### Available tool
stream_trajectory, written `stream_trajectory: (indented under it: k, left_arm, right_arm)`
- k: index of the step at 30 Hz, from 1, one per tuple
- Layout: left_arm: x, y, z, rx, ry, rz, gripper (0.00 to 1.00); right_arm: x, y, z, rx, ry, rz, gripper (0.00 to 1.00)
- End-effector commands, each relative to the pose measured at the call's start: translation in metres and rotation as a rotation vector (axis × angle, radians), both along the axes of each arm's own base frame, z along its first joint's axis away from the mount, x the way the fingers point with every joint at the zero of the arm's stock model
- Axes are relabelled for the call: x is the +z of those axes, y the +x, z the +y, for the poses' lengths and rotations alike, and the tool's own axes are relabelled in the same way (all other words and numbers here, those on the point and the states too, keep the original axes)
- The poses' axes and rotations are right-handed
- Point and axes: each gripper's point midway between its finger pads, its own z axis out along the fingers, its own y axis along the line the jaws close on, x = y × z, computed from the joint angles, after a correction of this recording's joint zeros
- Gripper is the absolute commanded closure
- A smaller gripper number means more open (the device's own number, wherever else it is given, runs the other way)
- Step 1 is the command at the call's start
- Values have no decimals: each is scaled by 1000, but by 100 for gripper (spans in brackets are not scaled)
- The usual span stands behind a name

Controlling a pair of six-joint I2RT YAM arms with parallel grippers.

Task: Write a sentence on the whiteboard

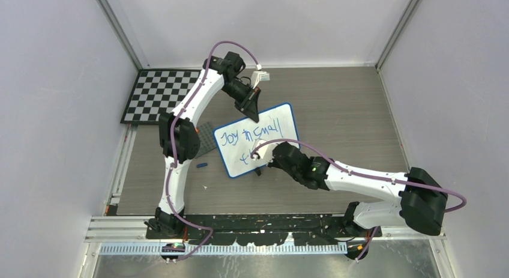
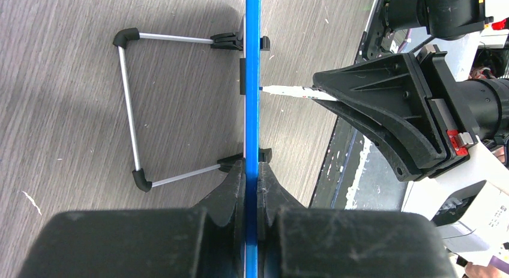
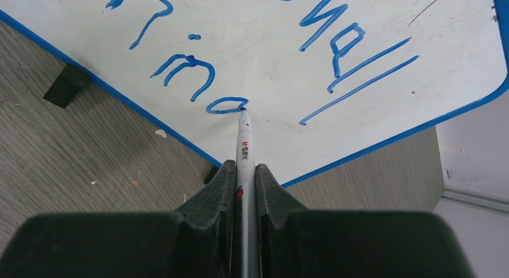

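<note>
From above, the whiteboard (image 1: 264,147) stands on the table just right of the grey studded plate (image 1: 207,138), with the checkerboard (image 1: 159,95) beyond it to the far left. The left gripper (image 1: 254,114) is at the board's far edge and the right gripper (image 1: 262,158) is against its face near the lower line of the sentence (image 1: 249,132). The top line is complete and the second has only a few strokes. A small blue object, probably the pen's cap (image 1: 201,166), lies on the table left of the board. The left wrist view shows the board edge-on, its blue frame pinched tight between the left fingers. The wire stand (image 2: 129,104) splays out behind it, and on the writing side the marker (image 2: 294,92) touches the surface with its tip. The right wrist view shows the right fingers narrowed firmly on the marker's barrel, its tip resting on a small closed loop at the end of the second line. That loop looks like the bowl of a "g", so the last word appears to be mid-letter. The next move probably calls for drawing the tail away from the loop with light, even pressure. Meanwhile the left grip must brace the frame so the board does not tip back on its stand.
</note>
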Motion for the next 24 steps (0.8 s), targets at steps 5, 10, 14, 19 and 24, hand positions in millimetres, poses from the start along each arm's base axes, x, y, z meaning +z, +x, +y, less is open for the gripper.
stream_trajectory:
  k: [5,10,14,19,24]
  left_arm:
    - [-38,-29,-6,-58,133,108,100]
    - [-38,-29,-6,-57,134,106,100]
    - [-39,-30,-6,-58,135,109,100]
    - [-40,-30,-5,-60,136,110,100]
    - [-40,-30,-5,-60,139,111,100]
  right_arm:
    - [-7,-2,-1,14,-1,26,100]
    - [-19,-9,-3,21,-21,70,100]
    - [-27,-13,-3,33,-36,104,100]
    - [-34,-18,3,64,-47,132,100]
    - [-29,-16,14,81,-32,120,100]
